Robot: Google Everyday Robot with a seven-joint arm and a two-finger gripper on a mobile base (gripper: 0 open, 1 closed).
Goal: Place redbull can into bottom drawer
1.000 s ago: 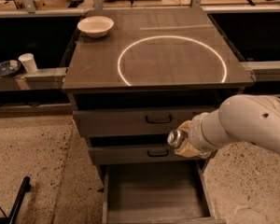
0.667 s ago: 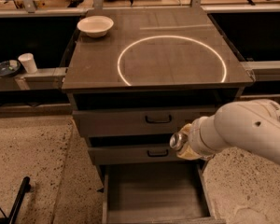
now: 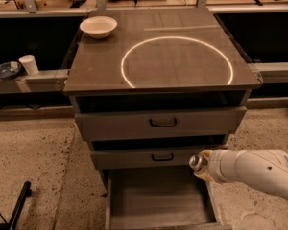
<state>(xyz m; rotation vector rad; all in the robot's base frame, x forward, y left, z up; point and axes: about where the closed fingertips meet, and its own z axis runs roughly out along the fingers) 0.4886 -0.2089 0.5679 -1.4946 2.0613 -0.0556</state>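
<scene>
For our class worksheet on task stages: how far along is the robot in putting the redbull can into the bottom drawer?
Done: the bottom drawer stands open, nothing in it. In hand: the claw holds the redbull can by the drawer's back right corner, above its floor. Left: lower the can inside and let go.
</scene>
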